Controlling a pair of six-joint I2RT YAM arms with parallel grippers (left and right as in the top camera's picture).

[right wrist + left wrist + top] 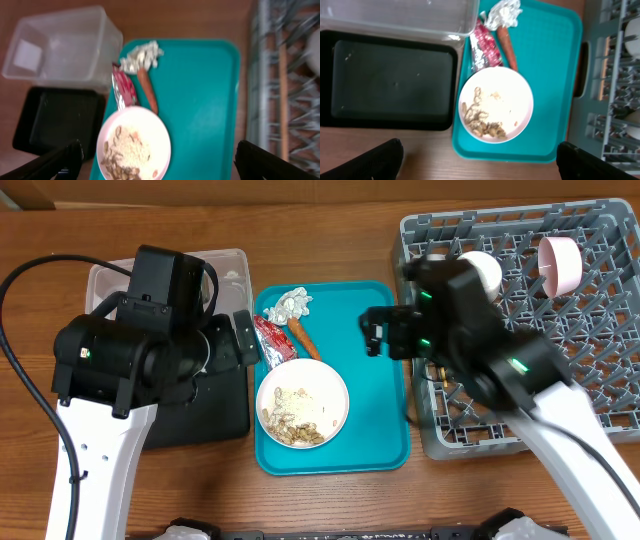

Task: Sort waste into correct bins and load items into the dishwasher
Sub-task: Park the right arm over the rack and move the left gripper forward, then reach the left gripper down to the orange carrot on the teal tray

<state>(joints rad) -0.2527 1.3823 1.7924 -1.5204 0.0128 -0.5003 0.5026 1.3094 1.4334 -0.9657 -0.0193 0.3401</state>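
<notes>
A white plate (303, 402) with beige food scraps (482, 120) sits on the teal tray (380, 400). Behind it lie the silvery wrapper (290, 305), the red packet (270, 340) and the orange carrot piece (305, 338). The clear tub (235, 265) and the black tray (215, 405) are left of them. The grey dish rack (590, 330) on the right holds a pink bowl (560, 262), a white cup (482, 268) and chopsticks (283, 100). My left gripper (480, 167) is open and empty to the left of the plate. My right gripper (162, 165) is open and empty above the tray.
The left arm covers much of the tub and the black tray in the overhead view. The right arm lies across the rack's left side. Bare wooden table (330, 500) shows in front of the tray.
</notes>
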